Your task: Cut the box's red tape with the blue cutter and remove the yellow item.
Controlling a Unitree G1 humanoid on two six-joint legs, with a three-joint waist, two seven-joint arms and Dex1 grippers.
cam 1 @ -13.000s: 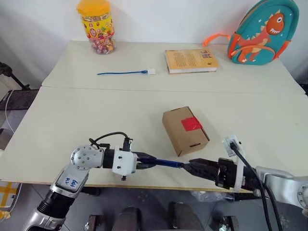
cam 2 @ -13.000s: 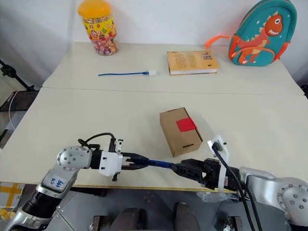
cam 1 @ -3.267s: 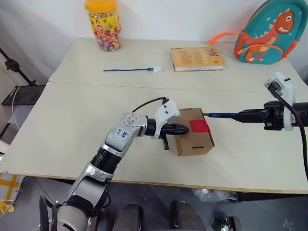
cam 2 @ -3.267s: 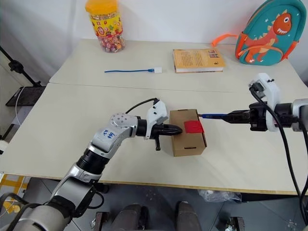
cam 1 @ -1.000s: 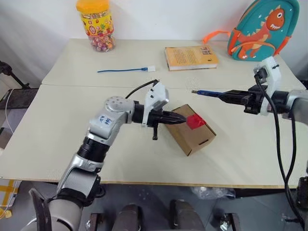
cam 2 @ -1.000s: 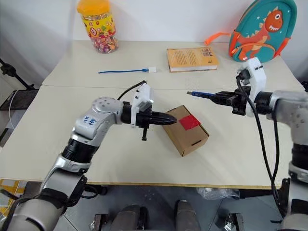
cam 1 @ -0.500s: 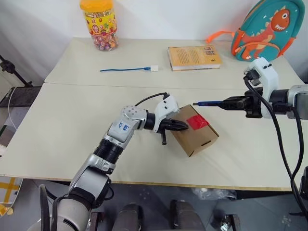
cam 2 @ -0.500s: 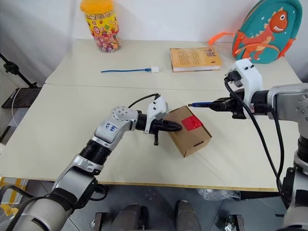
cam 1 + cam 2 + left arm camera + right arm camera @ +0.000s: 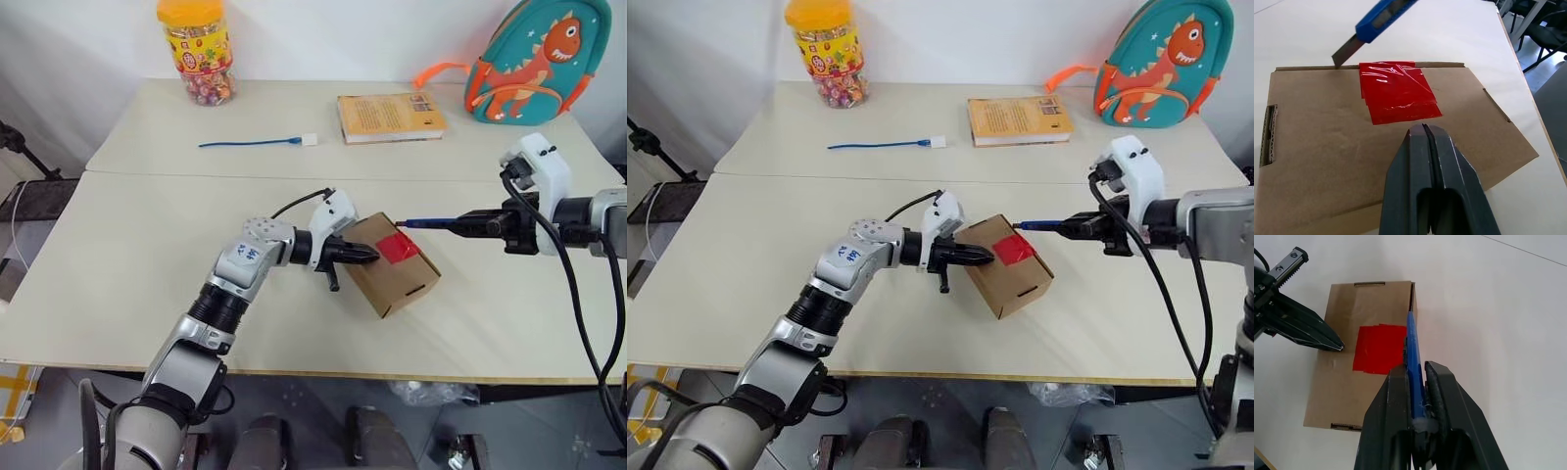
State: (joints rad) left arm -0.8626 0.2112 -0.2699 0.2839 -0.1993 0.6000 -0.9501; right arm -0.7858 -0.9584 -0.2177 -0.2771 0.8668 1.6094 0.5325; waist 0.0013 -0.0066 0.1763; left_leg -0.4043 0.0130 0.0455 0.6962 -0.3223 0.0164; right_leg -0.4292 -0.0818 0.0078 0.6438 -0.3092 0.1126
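A pale, two-panel surface (image 9: 147, 235) carries the scene. At its far right corner lies a teal backpack (image 9: 534, 61) with an orange dinosaur on it. At the far left stands a candy jar (image 9: 196, 51) with a yellow lid, and a yellow-orange book (image 9: 389, 117) lies flat between jar and backpack, nearer the backpack. A thin blue cable (image 9: 257, 143) with a white plug lies on the far panel, between jar and book.

On the near panel, about mid-surface, the box (image 9: 395, 272) lies closed and turned at an angle to the surface's edges. The red tape (image 9: 397, 247) is stuck across the seam at the edge of its upper face; in the left wrist view the patch looks wrinkled and its edge at the seam is intact.

The left gripper (image 9: 368, 256) reaches in from the left with its fingers pressed together, holding nothing, their tips on the top of the box just beside the tape. The right gripper (image 9: 468, 225) comes in from the right, fingers narrowed around the handle of the blue cutter (image 9: 432, 223), which points slantingly down toward the box. In the left wrist view the cutter's grey blade (image 9: 1345, 53) sits at the box's far edge, just beside the corner of the tape; whether it touches the cardboard cannot be told. The yellow item cannot be seen with the box closed.
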